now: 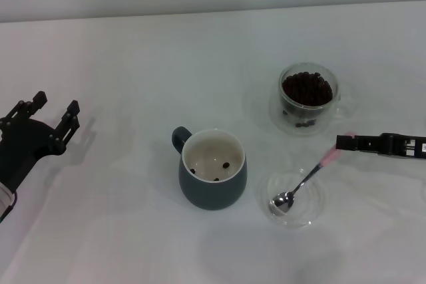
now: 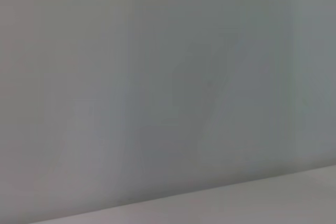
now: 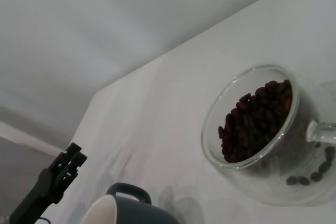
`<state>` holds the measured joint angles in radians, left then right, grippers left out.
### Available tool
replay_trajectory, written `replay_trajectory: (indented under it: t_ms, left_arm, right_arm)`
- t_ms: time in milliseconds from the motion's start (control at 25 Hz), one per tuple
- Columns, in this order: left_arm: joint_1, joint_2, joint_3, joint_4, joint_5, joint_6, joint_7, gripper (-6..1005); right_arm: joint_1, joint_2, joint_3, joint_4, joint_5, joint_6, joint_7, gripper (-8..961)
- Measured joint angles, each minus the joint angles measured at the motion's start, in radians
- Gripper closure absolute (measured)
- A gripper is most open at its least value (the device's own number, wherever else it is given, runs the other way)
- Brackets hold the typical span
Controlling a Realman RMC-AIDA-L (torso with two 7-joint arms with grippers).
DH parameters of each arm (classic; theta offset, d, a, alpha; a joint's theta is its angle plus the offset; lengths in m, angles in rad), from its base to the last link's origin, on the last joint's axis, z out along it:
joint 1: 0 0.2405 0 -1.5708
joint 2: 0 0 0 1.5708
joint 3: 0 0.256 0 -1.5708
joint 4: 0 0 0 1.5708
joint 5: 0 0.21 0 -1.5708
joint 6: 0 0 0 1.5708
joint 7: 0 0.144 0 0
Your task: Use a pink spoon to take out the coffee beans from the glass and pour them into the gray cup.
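While the left gripper (image 1: 50,114) idles wide open at the table's (image 1: 133,51) left edge, the gray cup (image 1: 212,169) in the middle holds only a few beans. Right of it, the pink spoon (image 1: 307,179) rests bowl-down in a clear dish (image 1: 316,212); the right gripper (image 1: 343,142) is opening to let go of its handle tip. Leave it in the dish, then draw the gripper away.
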<state>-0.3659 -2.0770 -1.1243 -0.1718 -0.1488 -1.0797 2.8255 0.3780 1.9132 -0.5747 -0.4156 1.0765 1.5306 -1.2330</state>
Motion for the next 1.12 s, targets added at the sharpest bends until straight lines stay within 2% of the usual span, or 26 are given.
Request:
replay_trajectory:
  t_ms: [320, 640, 920, 1120]
  left_arm:
    - [-0.001, 0.0, -0.002, 0.001, 0.0, 0.003, 0.0, 389]
    - [-0.001, 0.0, -0.011, 0.005, -0.001, 0.003, 0.0, 390]
    - [-0.001, 0.0, -0.018, 0.008, -0.002, 0.003, 0.0, 390]
    - [-0.001, 0.0, -0.026, 0.008, -0.002, 0.003, 0.0, 390]
  right_arm:
    - [0.001, 0.001, 0.001, 0.0, 0.005, -0.015, 0.01, 664]
    - [-0.002, -0.019, 0.071, -0.012, 0.017, -0.034, 0.005, 640]
    - [-0.011, -0.028, 0.207, -0.054, 0.022, -0.037, -0.069, 639]
    - [-0.011, -0.015, 0.35, -0.061, 0.023, -0.057, -0.22, 639]
